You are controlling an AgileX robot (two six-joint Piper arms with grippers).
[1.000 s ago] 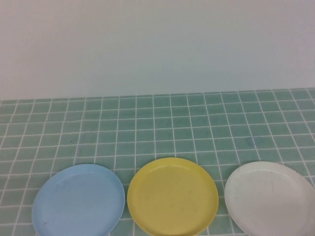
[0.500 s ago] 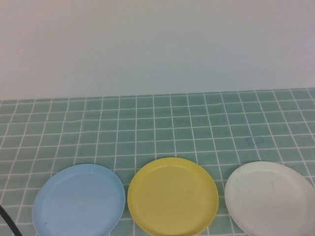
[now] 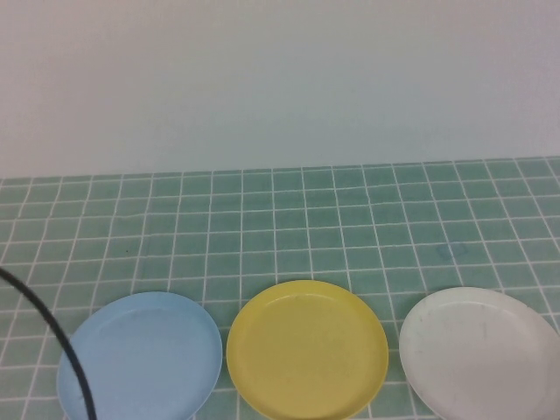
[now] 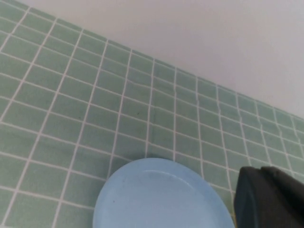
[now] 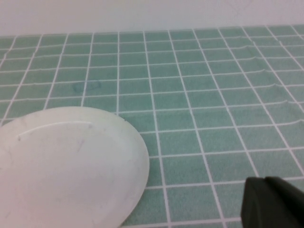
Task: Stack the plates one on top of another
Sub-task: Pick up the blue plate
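Observation:
Three plates lie side by side on the green tiled table near its front edge: a light blue plate (image 3: 140,357) on the left, a yellow plate (image 3: 306,348) in the middle and a white plate (image 3: 479,352) on the right. None overlaps another. My left gripper (image 4: 260,170) is shut and empty, held high above the table. A short way off from the white plate (image 5: 66,164), my right gripper (image 5: 264,179) is shut, holding nothing. Neither gripper shows in the high view.
A black cable (image 3: 52,337) of the left arm curves across the left edge of the high view, over the blue plate's rim. Green tiled surface (image 3: 289,219) stretches behind the plates to a plain white wall (image 3: 280,79).
The black cable has risen into the high view from the lower left corner and now crosses the blue plate's left edge. The plates have not moved.

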